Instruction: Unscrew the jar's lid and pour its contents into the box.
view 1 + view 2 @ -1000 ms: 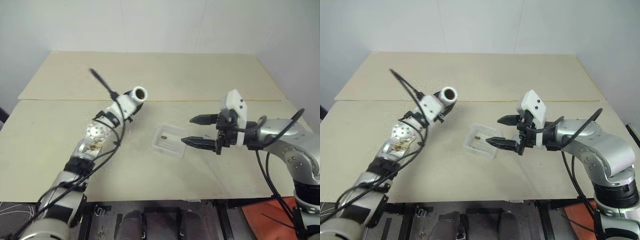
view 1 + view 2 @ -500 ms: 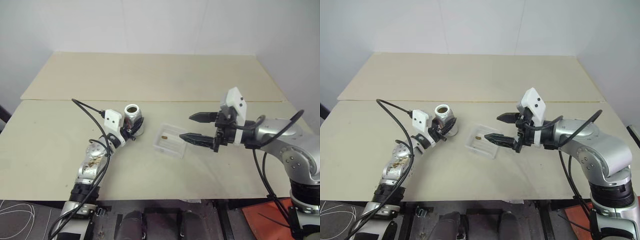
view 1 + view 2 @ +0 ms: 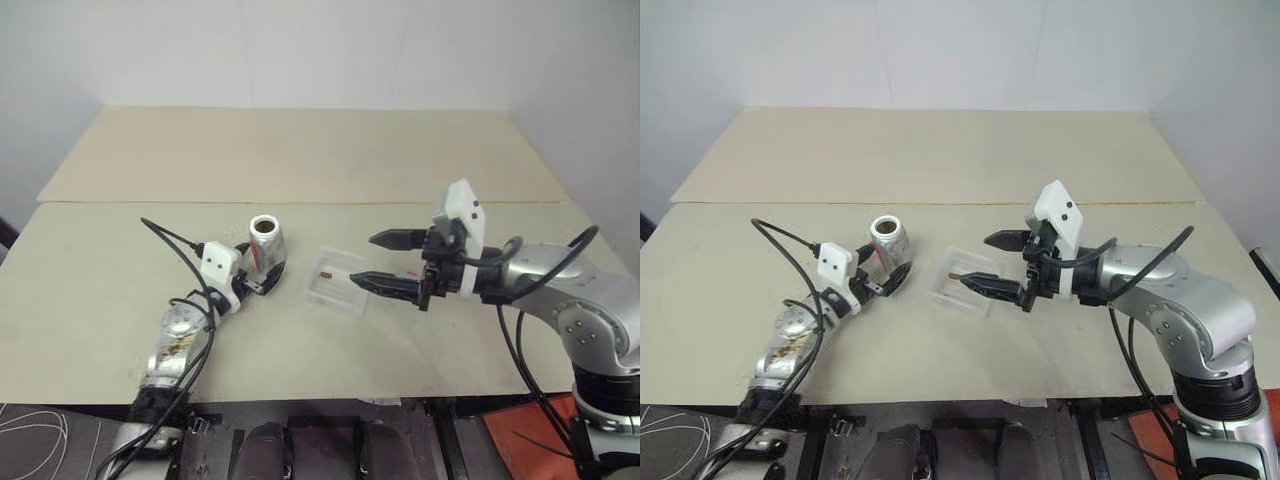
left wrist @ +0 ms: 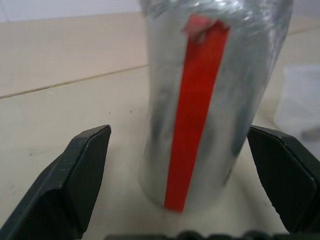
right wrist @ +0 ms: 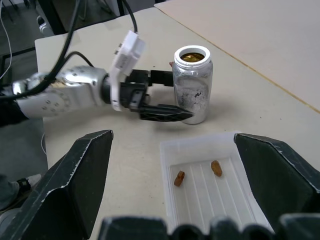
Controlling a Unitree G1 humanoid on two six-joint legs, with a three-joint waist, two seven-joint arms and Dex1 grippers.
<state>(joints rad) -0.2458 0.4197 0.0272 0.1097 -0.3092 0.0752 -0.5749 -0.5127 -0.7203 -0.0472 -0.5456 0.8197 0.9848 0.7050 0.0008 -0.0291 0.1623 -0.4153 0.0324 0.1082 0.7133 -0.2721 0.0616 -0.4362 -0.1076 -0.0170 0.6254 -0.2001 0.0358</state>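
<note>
The jar (image 3: 265, 242) stands upright on the table with its mouth uncovered, silvery with a red strip down its side (image 4: 197, 115). Yellowish-brown contents (image 5: 192, 56) show inside its mouth. My left gripper (image 3: 257, 269) is open around the jar's lower part, both fingers (image 4: 85, 175) standing apart from its wall. The clear box (image 3: 338, 281) lies just right of the jar, with two brown bits (image 5: 179, 177) in it. My right gripper (image 3: 366, 259) hovers open over the box's right end. The lid is out of view.
The beige table (image 3: 400, 160) is made of two boards with a seam (image 3: 120, 201) behind the jar. Black cables (image 3: 165, 232) loop from my left arm over the table. An orange-red object (image 3: 520, 440) lies below the front edge, at the right.
My left arm has lowered the jar from a tilted hold in the air to upright on the table, then opened its fingers off it. The right gripper has moved a little to the left.
</note>
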